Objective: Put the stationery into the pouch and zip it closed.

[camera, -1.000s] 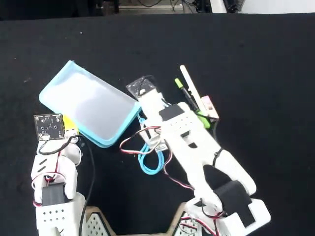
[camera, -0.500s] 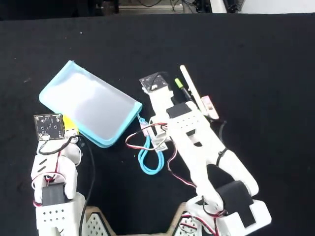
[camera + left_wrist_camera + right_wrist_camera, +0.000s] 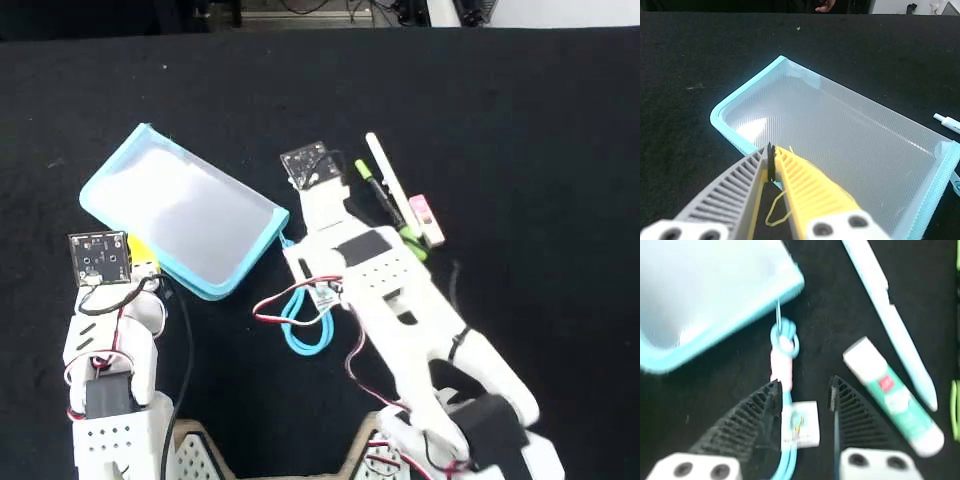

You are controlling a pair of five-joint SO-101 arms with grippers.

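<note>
Teal pouch (image 3: 840,145) edge near shut left tool (image 3: 771,150), right tool (image 3: 804,384) released above cord (image 3: 785,347), glue stick (image 3: 892,395) beside

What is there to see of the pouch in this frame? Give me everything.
The pouch is a flat rectangle with rounded corners, a clear, finely meshed face and light blue trim. It lies askew on the black table, and nothing shows through its face. Whether the zip is open cannot be told. A blue cord with a pink piece and a white tag trails from one corner, and the right gripper hangs open over it. The left gripper is shut at the pouch's edge; whether it pinches it is unclear.
</note>
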